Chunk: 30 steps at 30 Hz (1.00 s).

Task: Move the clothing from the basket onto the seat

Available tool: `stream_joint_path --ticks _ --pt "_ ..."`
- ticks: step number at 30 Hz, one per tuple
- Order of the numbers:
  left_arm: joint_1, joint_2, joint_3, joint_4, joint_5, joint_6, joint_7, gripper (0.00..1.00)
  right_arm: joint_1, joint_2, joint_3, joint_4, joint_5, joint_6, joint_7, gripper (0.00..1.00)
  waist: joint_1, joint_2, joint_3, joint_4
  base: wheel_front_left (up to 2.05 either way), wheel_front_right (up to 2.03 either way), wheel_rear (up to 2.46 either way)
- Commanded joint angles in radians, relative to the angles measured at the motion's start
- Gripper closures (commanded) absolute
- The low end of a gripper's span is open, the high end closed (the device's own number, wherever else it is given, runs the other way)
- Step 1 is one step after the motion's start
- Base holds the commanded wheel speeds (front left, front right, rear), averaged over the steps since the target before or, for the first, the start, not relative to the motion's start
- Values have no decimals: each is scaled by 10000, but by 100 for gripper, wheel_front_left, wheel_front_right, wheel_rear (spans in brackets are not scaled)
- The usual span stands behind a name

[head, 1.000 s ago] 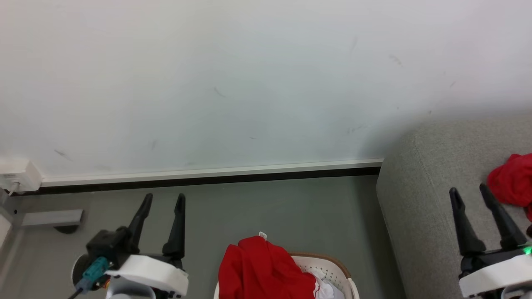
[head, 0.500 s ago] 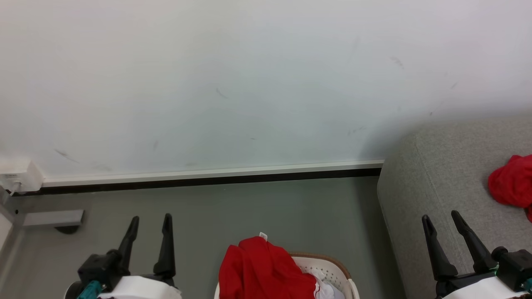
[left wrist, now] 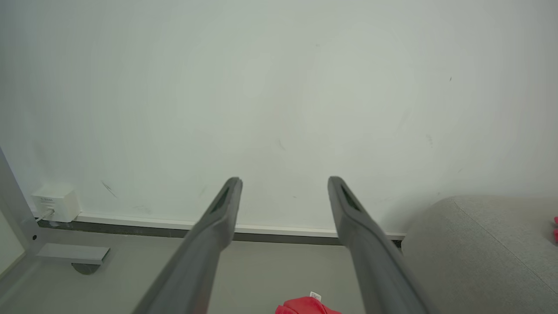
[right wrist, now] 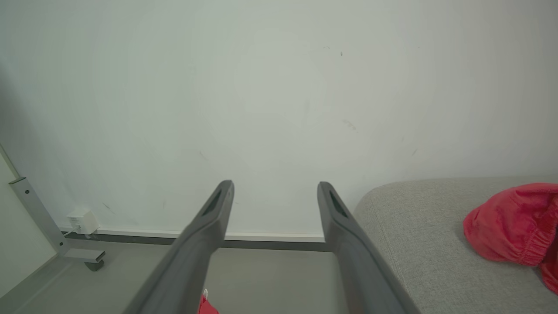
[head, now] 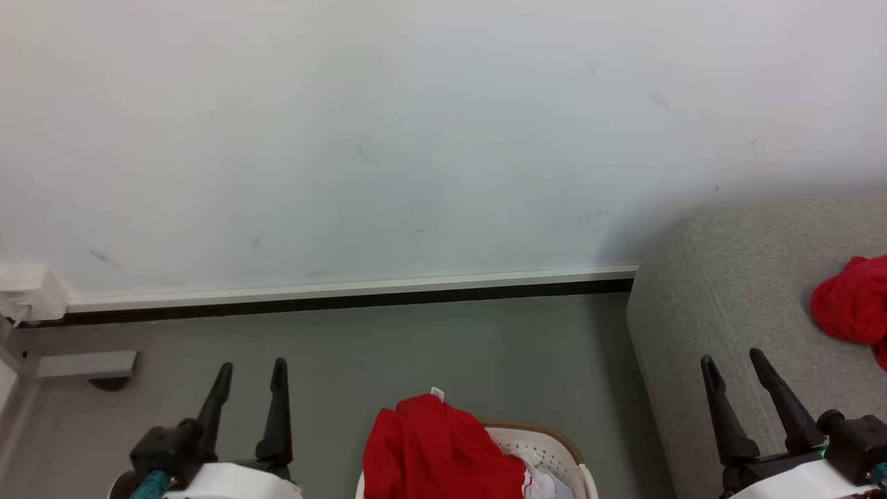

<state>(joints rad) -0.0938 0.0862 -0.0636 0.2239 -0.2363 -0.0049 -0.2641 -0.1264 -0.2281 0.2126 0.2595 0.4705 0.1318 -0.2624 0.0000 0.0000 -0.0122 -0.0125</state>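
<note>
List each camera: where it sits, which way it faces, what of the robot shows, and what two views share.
Head view: on the head, facing forward and down at wall, floor, basket and seat; left gripper and right gripper, both open, at the bottom corners.
Left wrist view: on the left wrist, facing the wall along its own spread fingers.
Right wrist view: on the right wrist, facing wall and seat past its own spread fingers.
Shared: both wrist views show seat and white wall box.
</note>
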Motion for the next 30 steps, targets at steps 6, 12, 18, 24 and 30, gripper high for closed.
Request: stream_joint_path --ticks 6,12,18,24,30 --pt "15 -153 199 78 294 -234 -5 0 -143 -61 -20 -50 28 -22 -29 0 0 0 57 -46 0 0 0" --pt "-340 -264 -39 -43 362 -448 -5 0 -428 -286 -10 -231 63 -22 -30 0 0 0 461 -202 0 0 0" --pt "-919 -312 -358 252 402 -553 -5 0 -907 -467 -273 -513 67 -22 -28 0 0 0 1314 -477 0 0 0" --pt "-1493 -319 -595 1071 323 -599 -5 0 -1269 -457 -502 -724 59 -22 -28 0 0 0 2060 -785 0 0 0" --pt "-2351 -321 -978 2456 455 -736 16 0 -1605 -333 -847 -993 -48 -22 -29 0 0 0 2904 -1130 0 0 0"
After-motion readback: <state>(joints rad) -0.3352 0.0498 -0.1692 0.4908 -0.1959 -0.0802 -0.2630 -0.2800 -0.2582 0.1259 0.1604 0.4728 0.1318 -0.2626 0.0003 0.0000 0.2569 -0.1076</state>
